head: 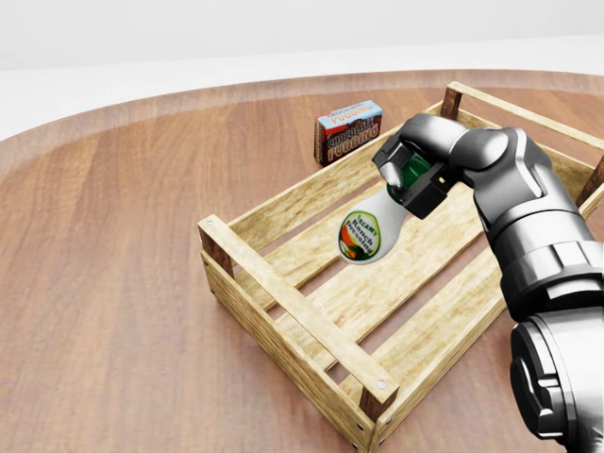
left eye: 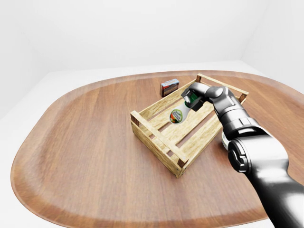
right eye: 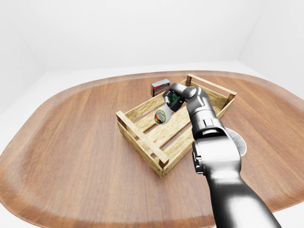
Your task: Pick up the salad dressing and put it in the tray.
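Below our right hand (head: pixel 413 179), clenched on the salad dressing (head: pixel 370 229), the tray (head: pixel 283 294) lies; the bottle's long axis tilts, apparently clear of the slats.

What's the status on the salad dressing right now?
Right hand shut on salad dressing bottle, tilted above the tray slats. Left hand not in view. Pudding box sits outside the tray; nothing blocking.

Crate (head: pixel 283 300) mid-table (head: pixel 113 283) — pudding box (head: pixel 347 130) just beyond it, bowl (right eye: pixel 236 140) at its right
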Motion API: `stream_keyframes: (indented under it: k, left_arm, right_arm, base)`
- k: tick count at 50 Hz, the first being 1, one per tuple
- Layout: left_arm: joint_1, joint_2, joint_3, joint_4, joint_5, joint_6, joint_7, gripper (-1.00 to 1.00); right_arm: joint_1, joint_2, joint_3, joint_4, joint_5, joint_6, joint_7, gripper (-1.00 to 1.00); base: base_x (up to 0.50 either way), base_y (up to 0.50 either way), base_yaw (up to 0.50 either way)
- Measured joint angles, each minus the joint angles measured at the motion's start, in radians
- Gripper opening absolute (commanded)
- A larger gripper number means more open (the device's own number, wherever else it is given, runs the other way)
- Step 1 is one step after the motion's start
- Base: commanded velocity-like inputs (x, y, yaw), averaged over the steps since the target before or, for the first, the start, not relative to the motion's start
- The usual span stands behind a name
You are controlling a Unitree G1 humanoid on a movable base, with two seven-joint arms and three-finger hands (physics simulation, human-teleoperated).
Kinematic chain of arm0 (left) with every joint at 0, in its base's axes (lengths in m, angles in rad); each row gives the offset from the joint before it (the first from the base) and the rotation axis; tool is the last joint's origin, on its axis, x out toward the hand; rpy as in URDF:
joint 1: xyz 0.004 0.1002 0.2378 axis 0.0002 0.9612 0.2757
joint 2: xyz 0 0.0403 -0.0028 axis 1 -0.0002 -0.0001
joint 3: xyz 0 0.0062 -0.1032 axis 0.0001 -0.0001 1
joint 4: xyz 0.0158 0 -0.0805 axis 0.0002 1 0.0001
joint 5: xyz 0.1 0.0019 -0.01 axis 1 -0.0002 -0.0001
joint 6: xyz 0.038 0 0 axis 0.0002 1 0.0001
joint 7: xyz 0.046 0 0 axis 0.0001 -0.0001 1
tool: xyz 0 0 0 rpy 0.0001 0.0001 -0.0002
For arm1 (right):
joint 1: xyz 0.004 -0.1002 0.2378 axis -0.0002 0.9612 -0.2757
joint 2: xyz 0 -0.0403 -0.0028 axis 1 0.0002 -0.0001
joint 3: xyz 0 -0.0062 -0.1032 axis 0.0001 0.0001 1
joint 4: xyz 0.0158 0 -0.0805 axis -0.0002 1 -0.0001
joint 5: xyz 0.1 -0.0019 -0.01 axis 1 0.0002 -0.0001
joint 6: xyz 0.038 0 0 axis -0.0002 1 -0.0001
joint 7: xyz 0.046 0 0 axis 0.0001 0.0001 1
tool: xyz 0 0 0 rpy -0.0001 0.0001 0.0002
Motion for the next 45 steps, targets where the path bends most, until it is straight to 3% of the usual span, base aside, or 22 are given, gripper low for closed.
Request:
stream_keyframes:
  k: [26, 45]
  left_arm:
    - [0.003, -0.009, 0.003, 0.004, 0.016, 0.000, -0.013, 1.00]
    - [-0.001, -0.016, -0.008, 0.002, 0.027, 0.000, -0.016, 1.00]
  right_arm:
    - [0.007, -0.003, 0.040, 0.095, -0.232, 0.000, -0.028, -1.00]
    - [0.047, -0.038, 0.023, 0.096, -0.298, 0.000, -0.012, -1.00]
  base:
    - [0.00, 0.00, 0.00]
    - [0.00, 0.00, 0.00]
